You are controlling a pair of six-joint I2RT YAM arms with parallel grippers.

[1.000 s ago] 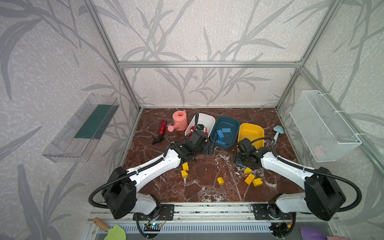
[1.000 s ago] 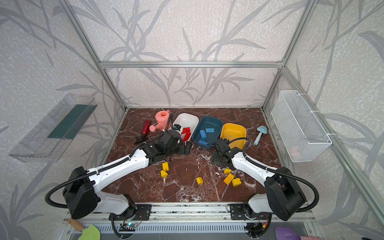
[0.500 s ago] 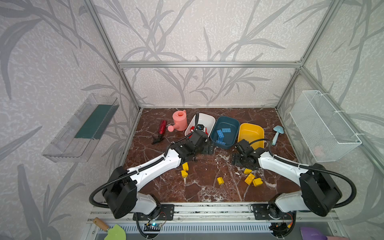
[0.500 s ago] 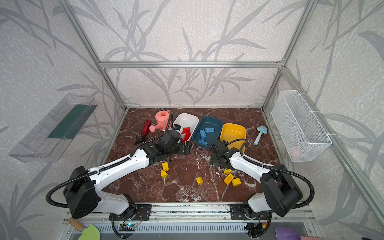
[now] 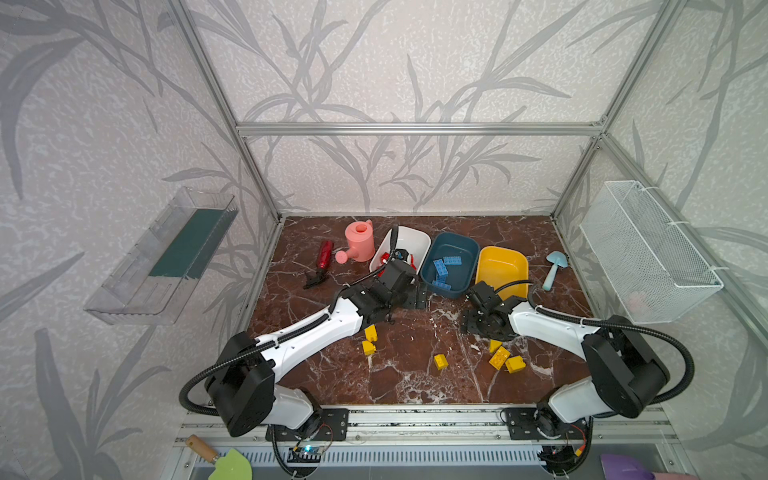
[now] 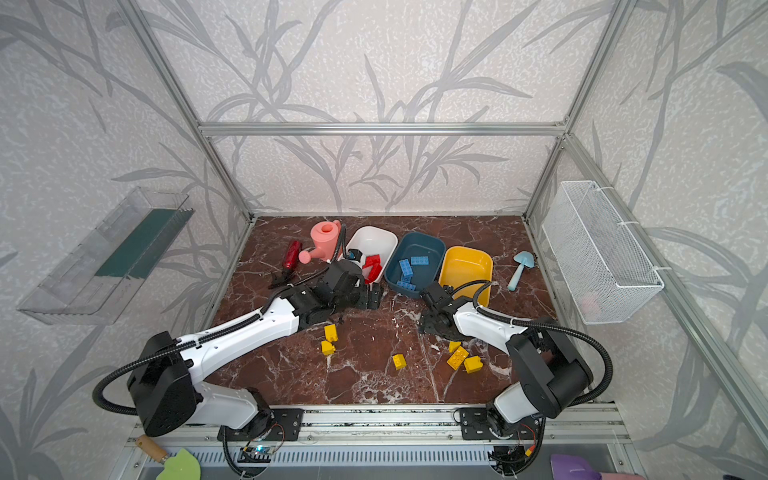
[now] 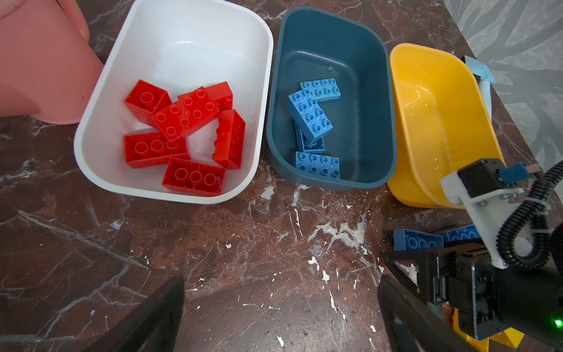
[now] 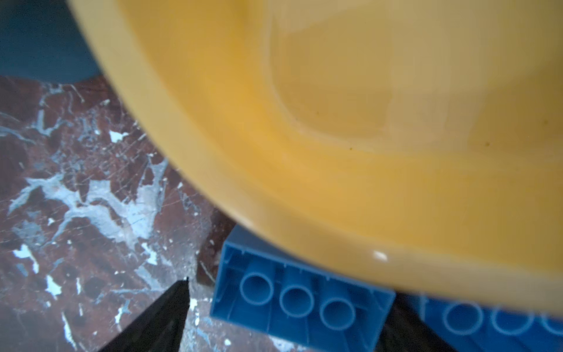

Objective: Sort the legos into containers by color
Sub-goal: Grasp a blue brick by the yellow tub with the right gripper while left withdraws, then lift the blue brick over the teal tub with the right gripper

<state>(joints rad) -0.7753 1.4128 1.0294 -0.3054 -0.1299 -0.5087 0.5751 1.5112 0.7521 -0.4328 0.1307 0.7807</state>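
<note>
— What is getting hidden?
— The left gripper [image 7: 280, 292] is gaping, holding nothing. Glossy red legos [image 7: 185, 115] are lying in the white tub [image 7: 195, 48], blue legos [image 7: 310, 115] in the teal tub [image 7: 365, 122]. The smooth yellow tub [image 7: 426, 122]'s blurred rim is covering part of two stray blue bricks [image 7: 417, 242] on the marble [image 7: 243, 243].
— The right gripper [image 8: 289, 304]?
— Spread, straddling one brick's hollow, tubed underside without pinching. Yellow legos [image 5: 440, 361] are lying loose in front.
</note>
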